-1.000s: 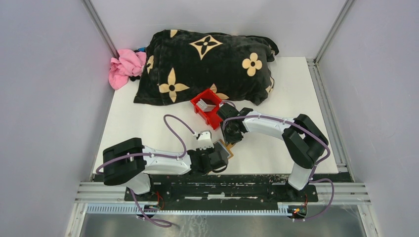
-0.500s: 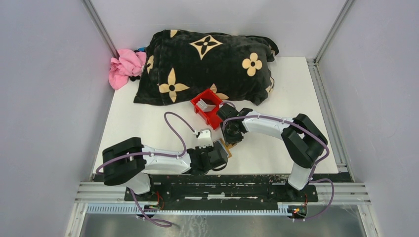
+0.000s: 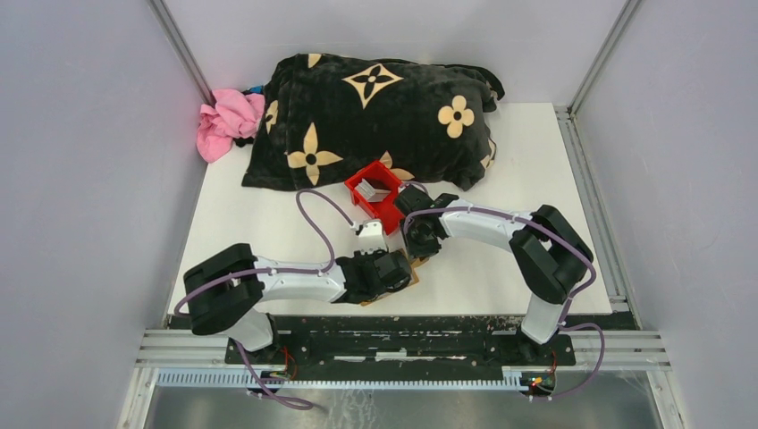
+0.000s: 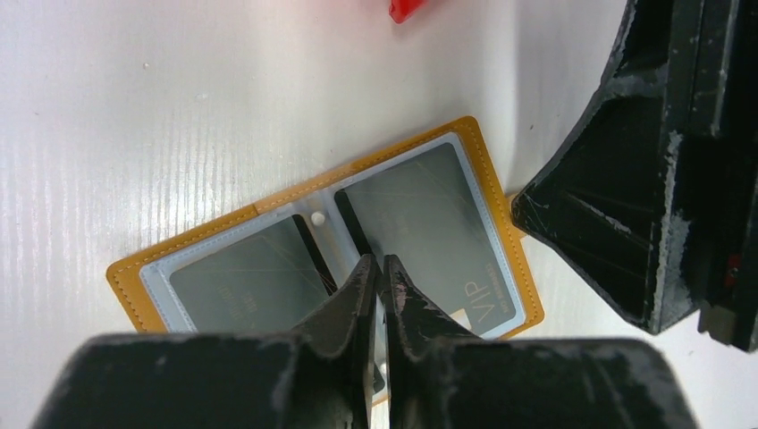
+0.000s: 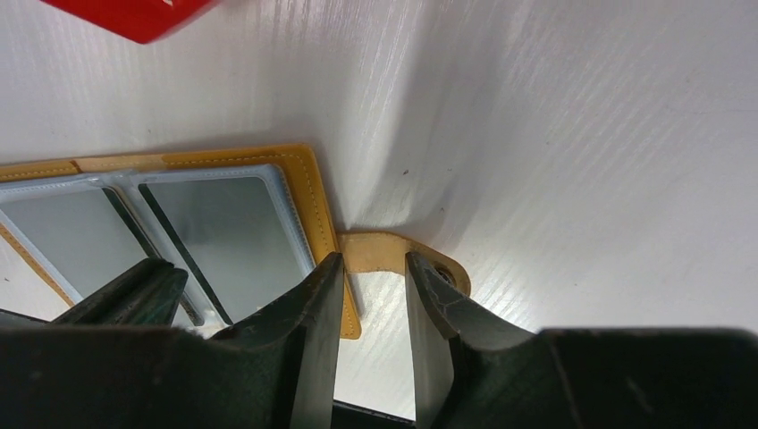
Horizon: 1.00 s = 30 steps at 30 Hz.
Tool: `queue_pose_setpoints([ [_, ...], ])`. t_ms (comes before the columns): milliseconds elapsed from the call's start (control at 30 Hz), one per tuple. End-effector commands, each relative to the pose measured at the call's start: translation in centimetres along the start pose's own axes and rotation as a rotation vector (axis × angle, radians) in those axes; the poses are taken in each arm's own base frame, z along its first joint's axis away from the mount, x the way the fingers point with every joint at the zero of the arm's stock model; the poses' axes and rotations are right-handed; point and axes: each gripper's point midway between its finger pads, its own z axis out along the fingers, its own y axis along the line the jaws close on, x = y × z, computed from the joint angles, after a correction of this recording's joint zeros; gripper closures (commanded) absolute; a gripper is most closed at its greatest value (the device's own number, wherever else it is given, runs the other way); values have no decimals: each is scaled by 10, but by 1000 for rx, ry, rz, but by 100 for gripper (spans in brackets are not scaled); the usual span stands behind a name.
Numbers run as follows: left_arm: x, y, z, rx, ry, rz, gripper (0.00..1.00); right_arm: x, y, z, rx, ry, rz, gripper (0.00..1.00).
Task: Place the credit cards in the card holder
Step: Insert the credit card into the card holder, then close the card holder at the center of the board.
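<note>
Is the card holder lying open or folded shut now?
Open. The card holder lies spread flat on the table, both clear pockets facing up, a grey card in each; its strap tab sticks out unfastened.

Readable text: one item only.

"VIP", pale capitals, on the grey card [image 4: 420, 210] in the right clear pocket of the card holder [image 4: 134, 279]. It stands near that card's lower right corner and runs along the long edge, tilted with the card. A line of small print sits just beside it, too fine to read.

Second grey card [image 4: 237, 279], left pocket: faint lettering under the plastic, illegible.

Blanket [image 3: 375, 116], top view: tan four-petal flower and four-point star signs on black; no letters made out.
</note>
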Motion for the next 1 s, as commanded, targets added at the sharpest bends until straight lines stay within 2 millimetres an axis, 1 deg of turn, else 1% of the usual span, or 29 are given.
queue_pose_setpoints([
  [0, -36, -11, -19, 29, -72, -23, 83, -28, 10, -15, -40, -76, 19, 62],
  [67, -44, -4, -28, 19, -89, -63, 76, -30, 12, -16, -54, -84, 20, 61],
  [133, -46, 8, -35, 7, -91, -111, 66, -31, 17, -17, -80, -90, 17, 60],
  [200, -41, 19, -41, 13, -80, -176, 58, -31, 23, -20, -119, -94, 16, 58],
  [267, -33, 31, -44, 20, -58, -213, 54, -31, 28, -21, -145, -99, 13, 55],
  [367, -16, 47, -48, 16, -4, -283, 51, -32, 34, -26, -184, -101, 2, 51],
  [400, -7, 54, -48, 8, 17, -291, 51, -31, 35, -27, -192, -104, 2, 50],
  [533, 10, 66, -48, 7, 64, -345, 49, -29, 37, -33, -218, -111, -8, 45],
  [633, 17, 72, -46, -4, 73, -357, 47, -26, 37, -38, -228, -111, -16, 42],
  [833, 26, 78, -41, -9, 83, -394, 44, -23, 35, -48, -232, -123, -34, 37],
  [967, 30, 79, -37, 9, 78, -431, 43, -21, 29, -52, -211, -130, -45, 35],
])
